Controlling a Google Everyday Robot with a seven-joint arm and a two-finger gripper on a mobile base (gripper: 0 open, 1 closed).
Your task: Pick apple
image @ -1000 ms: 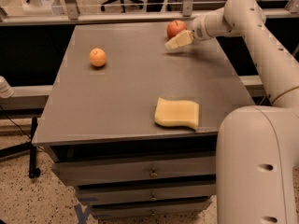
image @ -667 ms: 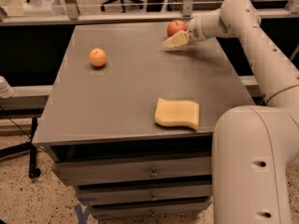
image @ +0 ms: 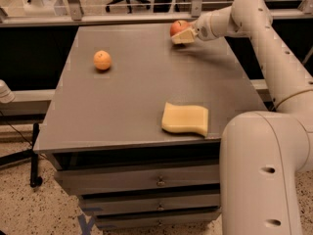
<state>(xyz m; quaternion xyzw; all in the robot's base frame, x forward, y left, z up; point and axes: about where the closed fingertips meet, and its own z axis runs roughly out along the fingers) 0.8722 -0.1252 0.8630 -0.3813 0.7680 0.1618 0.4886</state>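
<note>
The red apple [image: 177,27] sits near the far edge of the grey table [image: 132,92], right of centre. My gripper [image: 184,36] reaches in from the right on the white arm [image: 254,23]; its pale fingers are against the apple's right and front side, partly covering it. The apple still rests at table level.
A smaller orange fruit [image: 102,60] lies on the far left of the table. A yellow sponge [image: 185,119] lies near the front right edge. Drawers [image: 156,181] sit under the table. A rail and chairs stand behind the far edge.
The gripper has moved left and slightly farther back, closing in on the apple. The apple has shifted slightly left; the orange and sponge have not moved.
</note>
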